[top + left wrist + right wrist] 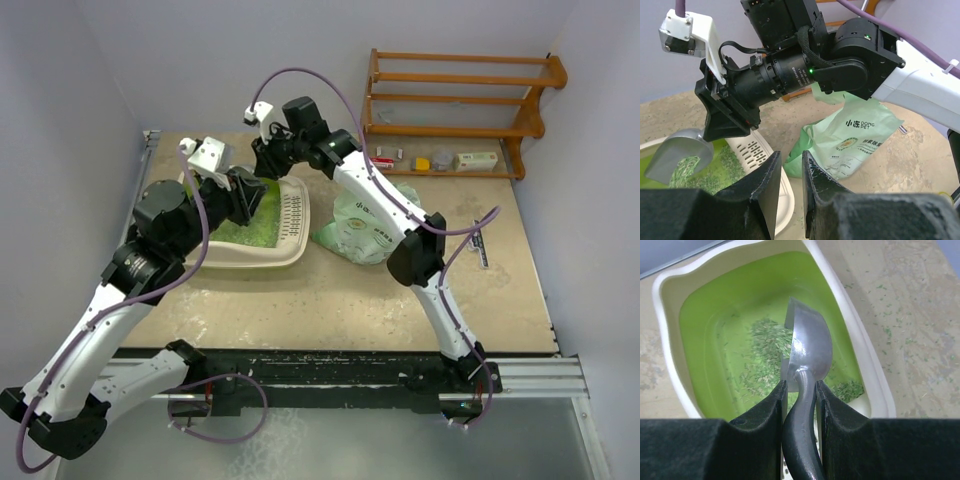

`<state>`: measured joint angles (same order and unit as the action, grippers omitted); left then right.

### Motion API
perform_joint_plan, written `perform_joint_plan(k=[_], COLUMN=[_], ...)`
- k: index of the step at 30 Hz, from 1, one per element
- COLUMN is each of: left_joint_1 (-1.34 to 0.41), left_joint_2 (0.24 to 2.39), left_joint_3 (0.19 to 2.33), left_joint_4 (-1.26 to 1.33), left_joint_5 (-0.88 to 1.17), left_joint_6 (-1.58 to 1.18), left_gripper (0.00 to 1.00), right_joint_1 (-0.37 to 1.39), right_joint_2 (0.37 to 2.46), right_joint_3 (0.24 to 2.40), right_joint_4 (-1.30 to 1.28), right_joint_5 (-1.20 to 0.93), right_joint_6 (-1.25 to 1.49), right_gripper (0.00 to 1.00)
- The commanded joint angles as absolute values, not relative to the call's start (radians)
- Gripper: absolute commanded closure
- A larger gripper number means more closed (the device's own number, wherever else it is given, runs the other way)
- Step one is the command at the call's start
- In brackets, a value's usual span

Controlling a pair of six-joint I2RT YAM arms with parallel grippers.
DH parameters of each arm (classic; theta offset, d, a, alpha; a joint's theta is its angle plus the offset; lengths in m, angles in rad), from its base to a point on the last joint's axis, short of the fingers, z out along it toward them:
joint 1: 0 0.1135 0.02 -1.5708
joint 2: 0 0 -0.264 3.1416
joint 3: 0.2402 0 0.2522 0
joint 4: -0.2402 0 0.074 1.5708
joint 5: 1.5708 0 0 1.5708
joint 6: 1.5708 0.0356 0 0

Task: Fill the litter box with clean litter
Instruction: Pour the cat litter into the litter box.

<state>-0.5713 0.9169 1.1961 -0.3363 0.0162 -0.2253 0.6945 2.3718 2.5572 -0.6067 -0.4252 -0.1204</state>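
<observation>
Right gripper (801, 386) clamped on handle of metal scoop (809, 345), bowl tilted over litter box (669, 357). Thin scatter of litter (764, 342) on the green floor. Left gripper (790, 162) jaws a narrow slit apart, nothing between them. Box sits on table (400, 310), just beside bag (855, 135)

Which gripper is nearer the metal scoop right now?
Right. The right gripper holds the scoop by its handle above the litter box; the left gripper hangs apart from it near the slotted rim, gripping nothing.
</observation>
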Motion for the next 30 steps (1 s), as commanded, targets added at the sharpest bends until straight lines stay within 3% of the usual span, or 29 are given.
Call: perform_joint_plan(k=[1,14,24,30], left_joint_1=[-0.566,-0.566,-0.566,-0.566], left_joint_2=[0.893,0.890,0.914,0.960], left_joint_3=[1.189,1.160,1.160,1.168], left_joint_4=[-0.291,-0.274,-0.263,-0.232], left_joint_5=[0.000,0.006,0.040,0.099], left_joint_6=[-0.237,-0.235,-0.208,-0.178], left_gripper=[0.80,0.79,0.73,0.73], right_joint_1=[0.699,0.722,0.715,0.716], right_joint_2=[2.316,2.257,2.144,2.032], right_joint_3=[2.591,2.526,2.511,2.497], right_joint_4=[-0.506,-0.501,-0.642,-0.734], right_joint_5=[-0.365,-0.247,-0.288,-0.187], right_joint_6=[-0.180,-0.264,-0.188,-0.232], right_gripper=[1.00,1.00,1.00,1.00])
